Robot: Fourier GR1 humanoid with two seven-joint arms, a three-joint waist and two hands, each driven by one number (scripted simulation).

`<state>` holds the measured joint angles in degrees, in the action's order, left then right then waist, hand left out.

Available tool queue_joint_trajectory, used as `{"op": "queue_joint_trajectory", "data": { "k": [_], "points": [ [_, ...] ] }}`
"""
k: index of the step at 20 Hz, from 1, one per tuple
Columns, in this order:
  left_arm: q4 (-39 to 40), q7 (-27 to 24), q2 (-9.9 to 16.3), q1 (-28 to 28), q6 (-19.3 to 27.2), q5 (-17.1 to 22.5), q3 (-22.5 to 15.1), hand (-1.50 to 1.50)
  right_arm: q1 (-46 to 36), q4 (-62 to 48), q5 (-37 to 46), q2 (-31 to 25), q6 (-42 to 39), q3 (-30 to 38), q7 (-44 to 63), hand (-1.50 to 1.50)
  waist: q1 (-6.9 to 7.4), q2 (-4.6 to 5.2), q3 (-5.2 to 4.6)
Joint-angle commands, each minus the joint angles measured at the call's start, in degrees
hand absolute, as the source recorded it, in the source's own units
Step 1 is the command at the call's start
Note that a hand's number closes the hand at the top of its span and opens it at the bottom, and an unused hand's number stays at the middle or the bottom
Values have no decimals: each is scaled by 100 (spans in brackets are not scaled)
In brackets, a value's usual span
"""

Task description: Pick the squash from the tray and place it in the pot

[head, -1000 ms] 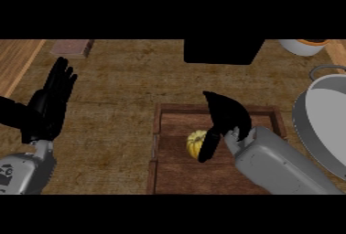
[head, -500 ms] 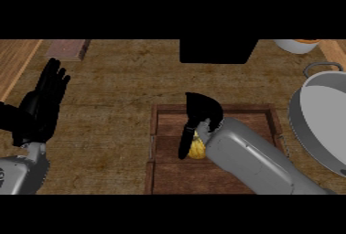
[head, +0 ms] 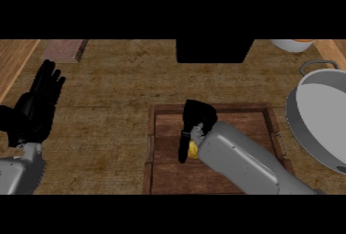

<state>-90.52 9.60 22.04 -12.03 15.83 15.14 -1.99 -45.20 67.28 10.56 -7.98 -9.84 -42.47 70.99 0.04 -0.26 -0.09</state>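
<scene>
A wooden tray [head: 211,109] lies on the counter in the lower middle of the head view. Only a small yellow patch of the squash [head: 193,150] shows on it, under my right hand [head: 198,117]. That hand bends down over the squash, fingers curled on its far side and thumb along its left side. The grey forearm hides most of the tray's right half. The large grey pot [head: 323,123] stands at the right edge, apart from the tray. My left hand [head: 34,112] rests open at the left edge, fingers up.
A black block [head: 215,50] stands at the back centre. A white bowl with something orange in it [head: 294,44] is at the back right, and a reddish-brown block [head: 65,49] at the back left. A pale wooden strip [head: 12,57] runs along the far left.
My right hand has moved left and down over the squash, and its fingers went from straight to curled round it. The left hand has barely shifted.
</scene>
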Motion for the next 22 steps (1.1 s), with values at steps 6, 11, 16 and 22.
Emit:
{"op": "queue_joint_trajectory", "data": {
  "k": [6, 11, 16, 22],
  "points": [
    [131, 68, -32, -119, -2, -98, 118, 0, -51, -287, 268, 270, -305, 17, 1135, -150, -45, 16, 2],
    [-331, 220, -274, 35, 267, -353, -182, 0, 408, -500, 572, 304, -37, -112, 880, -150, -38, 0, 7],
    [-143, 108, -46, 59, -39, -147, 186, 0, 675, -529, 732, 317, -23, -79, 664, -150, -40, 5, 4],
    [-190, 96, -170, 122, -95, -206, 134, 0, 720, -555, 845, 163, -522, -201, -121, 150, 4, 20, 6]
  ]
}}
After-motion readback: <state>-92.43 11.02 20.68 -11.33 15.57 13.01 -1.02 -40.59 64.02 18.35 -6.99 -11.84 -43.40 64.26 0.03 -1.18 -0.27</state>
